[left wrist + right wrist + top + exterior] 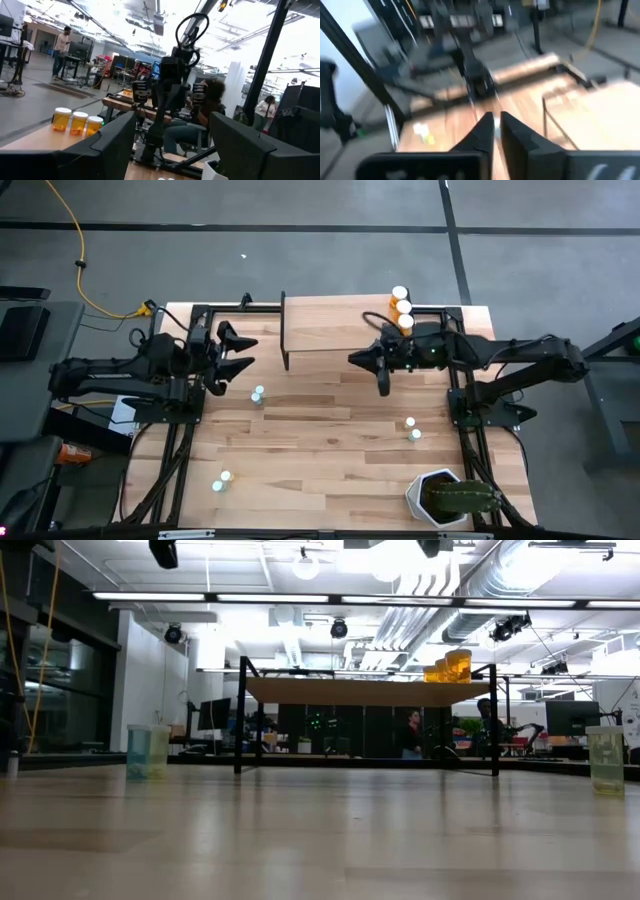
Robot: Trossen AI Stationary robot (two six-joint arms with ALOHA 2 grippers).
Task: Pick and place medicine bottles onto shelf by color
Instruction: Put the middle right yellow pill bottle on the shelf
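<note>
- Three orange medicine bottles (pixel 402 307) stand in a row at one end of the shelf (pixel 330 330), just behind your right gripper (pixel 383 385), whose fingers sit nearly closed with nothing between them in the right wrist view.
- Six bottles wait on the surface (pixel 320 460): a pair just ahead of the left fingers, a pair (pixel 412 430) below the right fingers, and another pair (pixel 221 481) well apart from both, toward the near edge.
- Your left gripper (pixel 238 358) hangs at the shelf's other end, fingers released and holding nothing.
- By the look of it, the orange group is done and the right arm stands between placing and the next pick.
- Your next move calls for choosing a colour, spreading the right fingers, and lowering them around one of the pair nearest them.
- Watch the potted plant (pixel 450 498) close by that pair as you reach.
</note>
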